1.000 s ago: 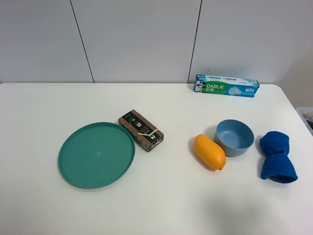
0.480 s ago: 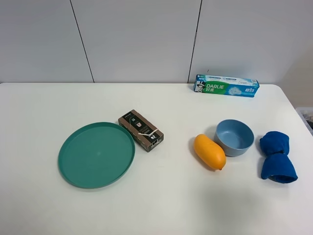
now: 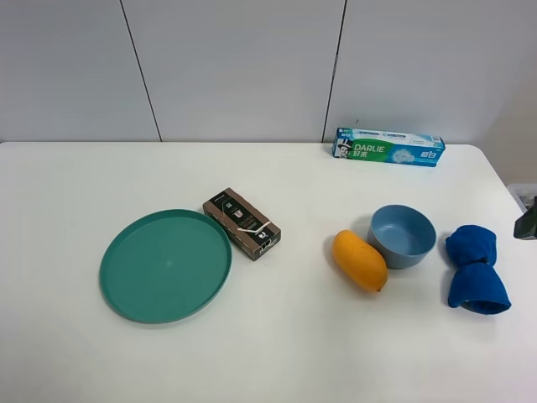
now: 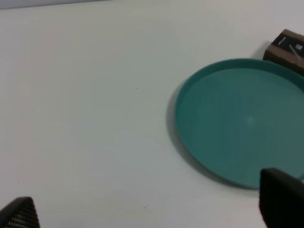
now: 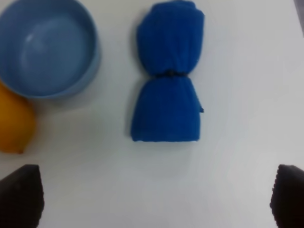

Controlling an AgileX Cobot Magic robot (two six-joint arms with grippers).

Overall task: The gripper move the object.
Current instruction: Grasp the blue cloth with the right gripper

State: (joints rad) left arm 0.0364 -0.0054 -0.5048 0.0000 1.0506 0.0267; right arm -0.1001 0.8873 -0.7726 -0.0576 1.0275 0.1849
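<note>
Your cloth bundle [image 3: 475, 269], deep blue and pinched at its waist like a bow, lies on the white table [image 3: 277, 353] near the right edge. It is just beside the light blue bowl [image 3: 404, 250] but not touching it. On the bowl's other side an orange mango [image 3: 359, 260] lies close to the bowl's wall; you cannot tell whether they touch. Your right gripper [image 5: 153, 197] hangs above the table by the bundle's wider end, its jaws spread wide and empty, and the bundle lies lengthwise ahead of the gap. In the high view only a dark sliver of it shows at the right edge. Your left gripper [image 4: 149, 209] hovers over bare table beside the green plate [image 4: 242, 118], jaws also spread wide and empty. A brown box [image 3: 242, 223] sits just beside the plate's rim, and a Darlie toothpaste box [image 3: 388, 147] lies near the table's back edge
</note>
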